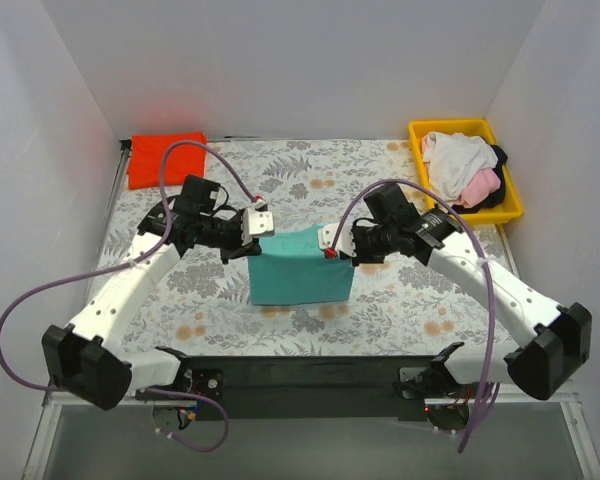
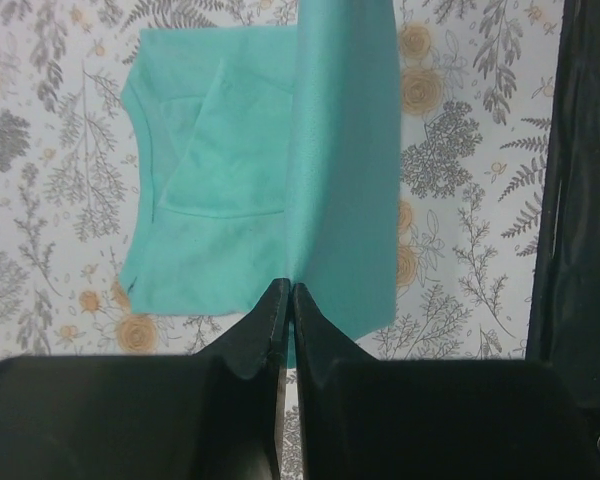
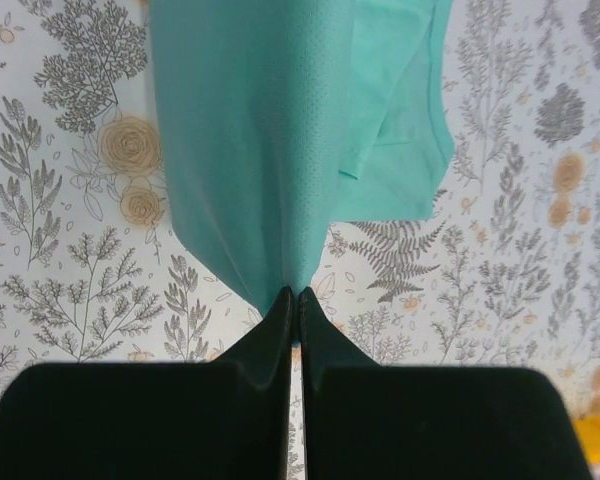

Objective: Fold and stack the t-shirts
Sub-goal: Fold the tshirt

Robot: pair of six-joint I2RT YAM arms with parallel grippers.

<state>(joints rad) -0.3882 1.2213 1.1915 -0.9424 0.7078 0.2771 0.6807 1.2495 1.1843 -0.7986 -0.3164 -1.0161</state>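
Teal t-shirt [image 1: 300, 280] edge raised, rest on fern cloth [image 1: 410, 300] | left fingers [image 1: 261, 224] pinch left corner | right fingers [image 1: 329, 239] pinch right corner

Surface: my table [image 1: 220, 312], covered by fern cloth [image 1: 420, 300].
Middle: teal shirt [image 1: 302, 278], far part flat on the cloth.
Far left corner: red shirt [image 1: 165, 158], lying flat.
Far right corner: yellow tray [image 1: 448, 126].

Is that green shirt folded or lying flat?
Half-folded: the teal t-shirt has one edge pinched by the left gripper and right gripper, raised over the rest.
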